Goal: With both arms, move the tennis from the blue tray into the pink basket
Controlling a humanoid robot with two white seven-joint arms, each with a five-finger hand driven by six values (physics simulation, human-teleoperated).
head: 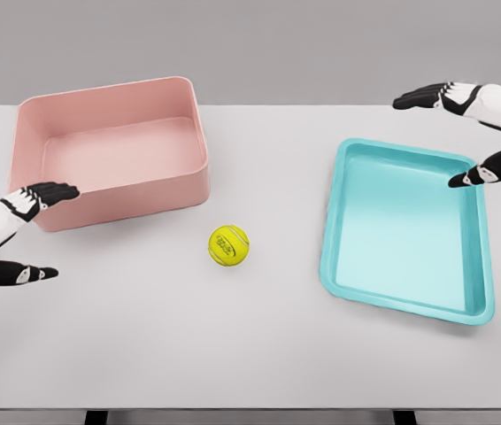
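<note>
A yellow tennis ball [228, 245] lies on the white table between the two containers, touching neither. The pink basket [27, 124] stands at the back left and holds nothing. At the right lies the blue tray [401, 235], also holding nothing. My left hand [34, 232] hovers at the left edge just in front of the basket's near corner, fingers spread and holding nothing. My right hand [445, 133] hangs over the tray's far right corner, fingers extended, nothing in it. Both hands are well away from the ball.
The white table [233, 354] stretches wide in front of the ball, with its front edge near the bottom of the view. A grey wall stands behind the table.
</note>
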